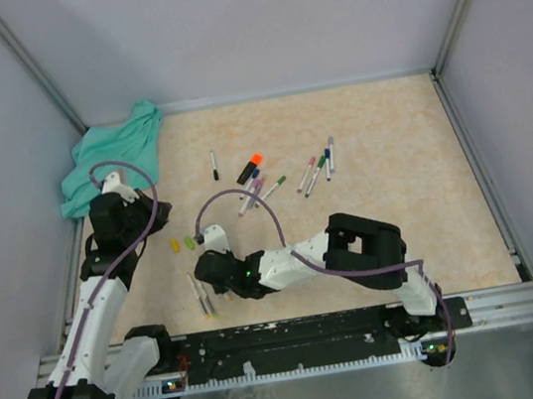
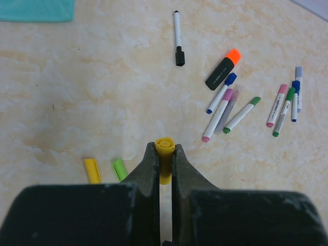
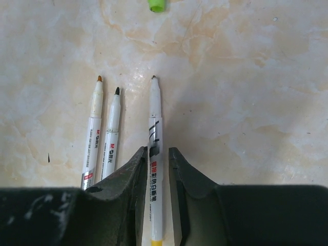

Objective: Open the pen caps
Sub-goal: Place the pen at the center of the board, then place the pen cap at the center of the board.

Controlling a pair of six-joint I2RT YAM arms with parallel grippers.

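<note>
- Left hand [image 2: 165, 149] clenched on a stubby yellow plastic pen cap [image 2: 165, 143].
- Right hand [image 3: 158, 152] released, slightly parted around an uncapped white plastic pen barrel [image 3: 155, 115] on the beige counter [image 3: 246, 102].

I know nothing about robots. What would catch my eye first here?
Probably the left arm's black fingers, shut on a stubby yellow plastic cap. Next, the right arm's fingers stand either side of an uncapped thin white pen barrel, which lies on the table beside two others. A scatter of capped coloured pens lies mid-table, and a crumpled teal cloth sits in the far left corner.
</note>
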